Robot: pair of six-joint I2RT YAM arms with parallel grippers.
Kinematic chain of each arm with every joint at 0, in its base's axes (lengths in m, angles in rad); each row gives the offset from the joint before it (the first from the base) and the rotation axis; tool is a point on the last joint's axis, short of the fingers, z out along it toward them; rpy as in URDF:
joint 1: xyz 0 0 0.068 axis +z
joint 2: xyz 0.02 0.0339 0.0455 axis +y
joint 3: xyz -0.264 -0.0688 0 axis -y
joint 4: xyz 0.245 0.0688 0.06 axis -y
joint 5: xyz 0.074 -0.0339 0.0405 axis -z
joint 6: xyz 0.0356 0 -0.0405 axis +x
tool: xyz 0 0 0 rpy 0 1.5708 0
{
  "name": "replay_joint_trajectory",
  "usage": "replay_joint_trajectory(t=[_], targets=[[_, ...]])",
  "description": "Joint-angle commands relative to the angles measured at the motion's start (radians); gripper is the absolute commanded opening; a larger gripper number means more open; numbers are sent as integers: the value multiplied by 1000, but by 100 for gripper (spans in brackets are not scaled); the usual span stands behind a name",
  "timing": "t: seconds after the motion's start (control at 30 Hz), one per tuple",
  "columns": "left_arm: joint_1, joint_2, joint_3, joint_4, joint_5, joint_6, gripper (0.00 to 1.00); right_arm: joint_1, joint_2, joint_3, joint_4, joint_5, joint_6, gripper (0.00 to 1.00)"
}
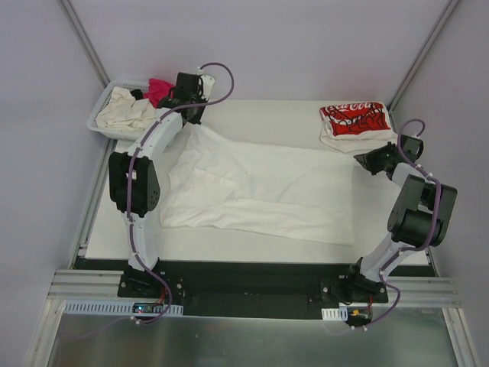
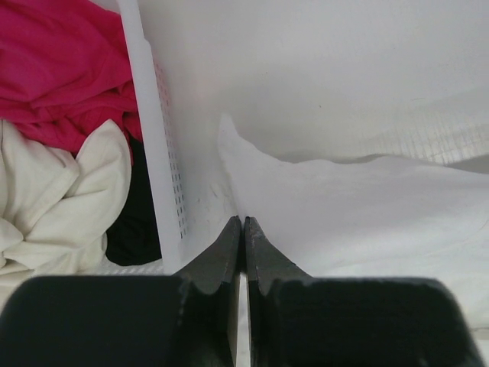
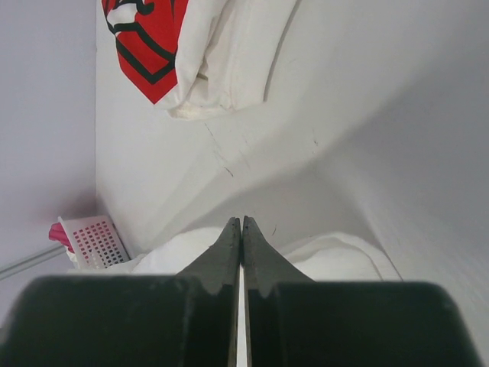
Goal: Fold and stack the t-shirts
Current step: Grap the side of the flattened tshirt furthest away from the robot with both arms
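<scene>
The large plain white t-shirt lies spread across the middle of the table, wrinkled, one corner reaching toward the back left. My left gripper hovers at that corner, beside the basket wall. Its jaws are shut and pinch the corner. My right gripper is at the shirt's right edge; it is shut and holds the cloth there. A folded white t-shirt with red print rests at the back right.
A white slotted basket at the back left holds a cream shirt, a magenta one and a black one. Bare table runs between the basket and the folded shirt. Walls enclose the table.
</scene>
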Motion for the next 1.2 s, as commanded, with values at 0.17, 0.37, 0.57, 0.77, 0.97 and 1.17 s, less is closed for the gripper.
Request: replay_joint_trajectory(t=[0.17, 0.37, 0.57, 0.77, 0.97, 1.17], targets=[[-4, -161, -68, 21, -43, -30, 0, -20, -127, -63, 30, -11, 8, 1], [-18, -186, -122, 21, -47, -40, 0, -33, -160, -98, 45, -27, 22, 1], [-23, -220, -181, 21, -41, -77, 0, -53, -199, -137, 45, -44, 21, 1], [-23, -263, -228, 23, -43, -91, 0, -70, -229, -164, 45, -47, 22, 1], [-24, -307, -275, 21, -35, -110, 0, -73, -250, -181, 44, -54, 21, 1], [-24, -349, -335, 21, -21, -139, 0, -75, -276, -198, 38, -60, 21, 1]])
